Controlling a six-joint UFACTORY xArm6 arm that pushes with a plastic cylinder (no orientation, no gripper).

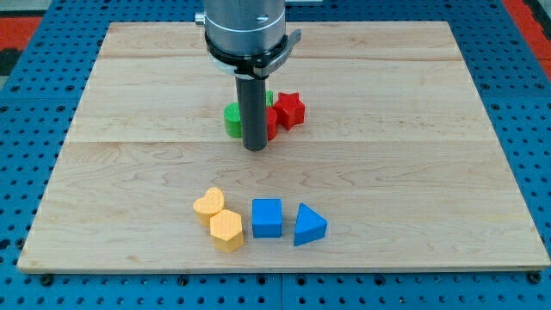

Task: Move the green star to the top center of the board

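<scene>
Green star showed only as a sliver behind the rod, near the board's middle, amid a cluster with a green round block, a red star and another red block. My tip stood just near-side of that cluster. No jaws exist on this rig. Task judged barely begun: the star remained short of the far centre. Board beyond it lay open; 4 yellow and blue blocks sat well apart, nearside.
</scene>
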